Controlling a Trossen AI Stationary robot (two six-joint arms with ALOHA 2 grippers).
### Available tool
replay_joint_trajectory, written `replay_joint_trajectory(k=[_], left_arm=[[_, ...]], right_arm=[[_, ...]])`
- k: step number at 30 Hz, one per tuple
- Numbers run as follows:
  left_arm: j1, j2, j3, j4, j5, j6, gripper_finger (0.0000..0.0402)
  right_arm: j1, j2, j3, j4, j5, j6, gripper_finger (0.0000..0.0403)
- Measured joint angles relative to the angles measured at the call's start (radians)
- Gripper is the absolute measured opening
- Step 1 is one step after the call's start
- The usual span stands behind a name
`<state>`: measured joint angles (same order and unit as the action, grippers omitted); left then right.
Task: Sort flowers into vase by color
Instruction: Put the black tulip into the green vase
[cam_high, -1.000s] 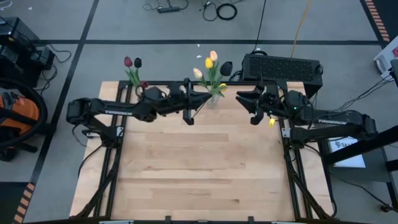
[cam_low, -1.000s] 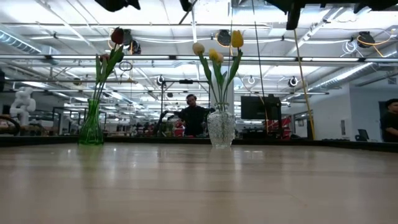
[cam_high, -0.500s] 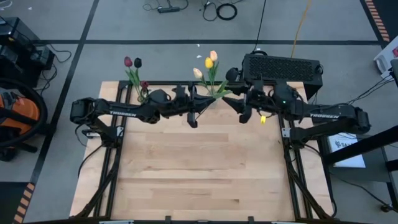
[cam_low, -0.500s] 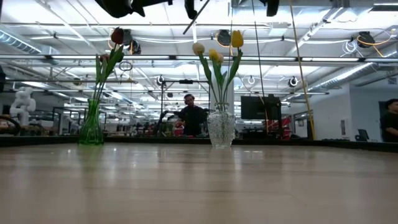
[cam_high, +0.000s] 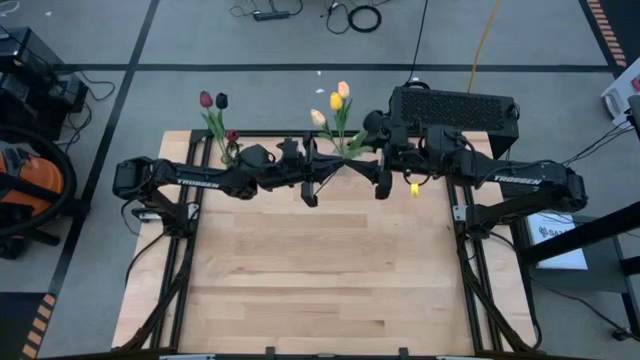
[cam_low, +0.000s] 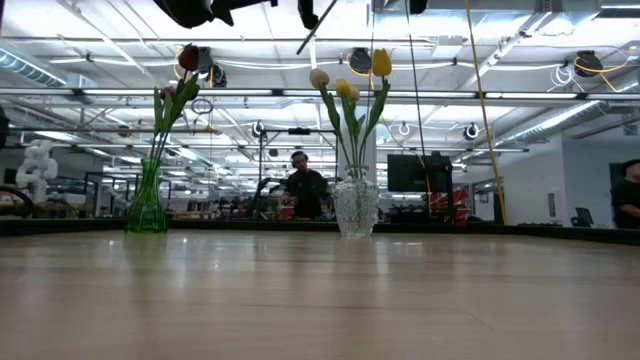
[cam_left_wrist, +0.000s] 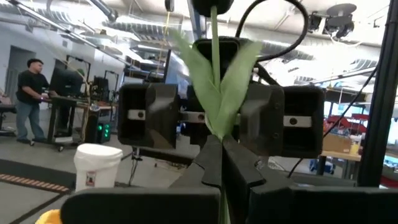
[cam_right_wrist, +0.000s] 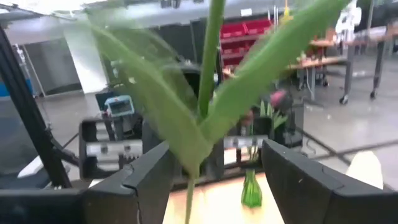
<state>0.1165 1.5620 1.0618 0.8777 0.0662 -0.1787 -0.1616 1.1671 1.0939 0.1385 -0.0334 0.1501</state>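
My left gripper (cam_high: 312, 180) is shut on a tulip with a dark maroon head (cam_high: 372, 120) and green leaves (cam_left_wrist: 219, 93), high above the table. My right gripper (cam_high: 383, 172) is open. Its fingers stand on either side of the same tulip's stem and leaves (cam_right_wrist: 205, 118); I cannot tell whether they touch. A green vase (cam_low: 147, 200) at the far left holds dark red tulips (cam_high: 212, 100). A clear vase (cam_low: 355, 205) at the far middle holds yellow and cream tulips (cam_high: 337, 100). My left gripper pinches the tulip's stem (cam_left_wrist: 218, 138) just below the leaves, between its two fingertips. The fingers come level from the table's left. The tulip is lifted clear and tilted; its head points to the far right and its lower stem end (cam_low: 308, 38) slants down.
A black box (cam_high: 455, 108) sits behind the table's far right corner. Both vases stand along the far edge (cam_high: 300, 133). The wooden tabletop (cam_high: 320, 270) stretches toward the near edge. People show in the room beyond the table (cam_low: 300, 190).
My right gripper has gone toward the table's left, up to the tulip, and its open fingers now stand around the stem and leaves. My left gripper has shifted a little to the right with the tulip and then kept still.
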Motion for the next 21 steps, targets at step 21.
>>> replay_joint_trajectory(k=[21], left_arm=[[0.001, 0.0, 0.0, 0.0, 0.0, 0.001, 0.0001]], right_arm=[[0.0, -0.001, 0.0, 0.041, -0.002, 0.02, 0.0229]])
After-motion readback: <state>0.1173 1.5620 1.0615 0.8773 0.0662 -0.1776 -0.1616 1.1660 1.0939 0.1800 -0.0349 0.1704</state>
